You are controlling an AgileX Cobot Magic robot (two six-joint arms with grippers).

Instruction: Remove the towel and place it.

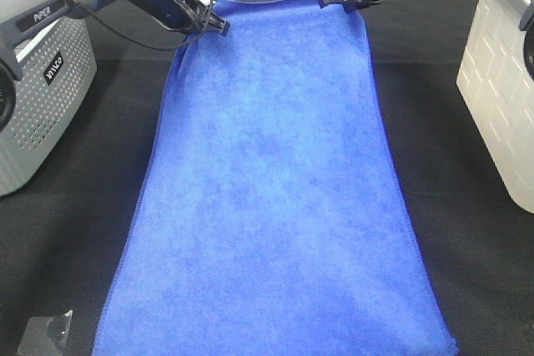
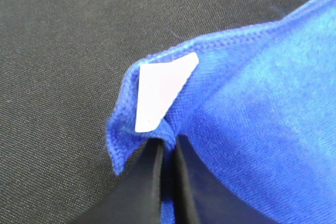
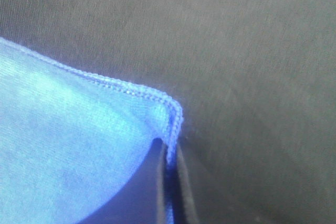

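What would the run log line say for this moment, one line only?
left gripper: shut on towel tag corner | right gripper: shut on other far corner | towel: spread on black tablecloth

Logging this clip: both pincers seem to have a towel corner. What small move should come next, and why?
Probably opening both pincers to let go of the corners. The left pincer and right pincer are each shut on a far corner of the towel, which otherwise lies spread on the black tablecloth.
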